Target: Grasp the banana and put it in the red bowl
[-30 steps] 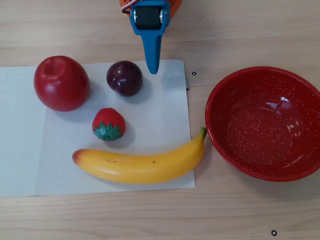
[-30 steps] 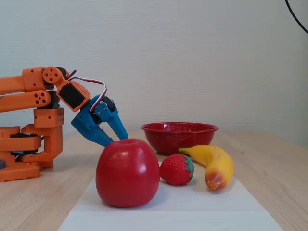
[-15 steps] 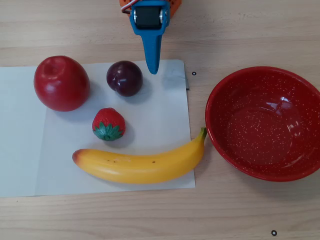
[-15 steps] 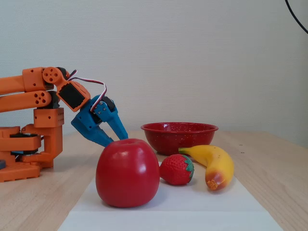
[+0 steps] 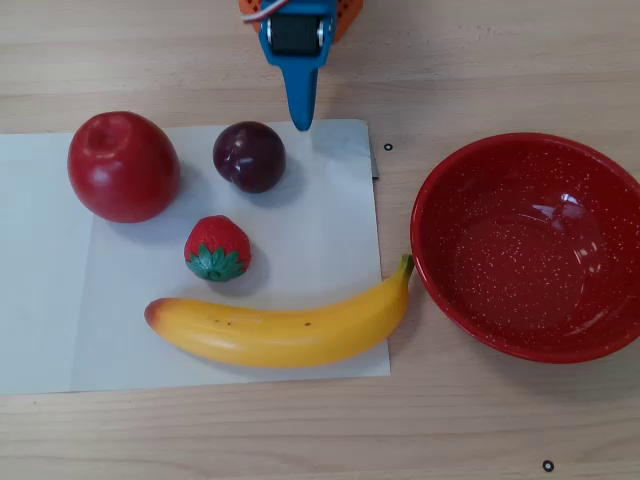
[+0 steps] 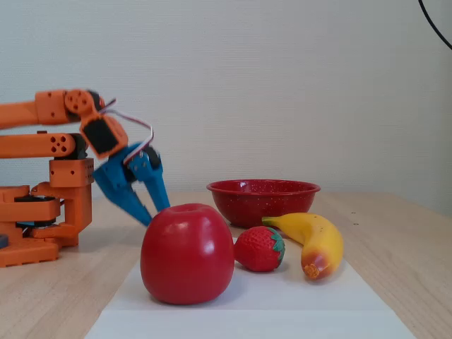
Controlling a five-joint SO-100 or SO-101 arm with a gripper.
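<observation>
Seen from overhead: gripper point(image 5: 301, 125) as a single blue wedge, tip above the top edge of the white paper point(image 5: 330, 240), just beside the plum point(image 5: 249, 156); spread of the fingers impossible to judge there. From the fixed side view: gripper point(image 6: 155, 217) with two blue fingers point(image 6: 157, 189) parted, clasping nothing, hanging behind the apple point(image 6: 186, 252). Plum hidden from that side. Counted: one banana point(image 5: 283, 327), lying on the paper's lower edge, green stem tip almost at the rim of the one red bowl point(image 5: 530, 245), bowl empty. One apple point(image 5: 123, 165), one strawberry point(image 5: 217, 248), one plum. Banana point(image 6: 313, 242) untouched, well apart from the gripper.
</observation>
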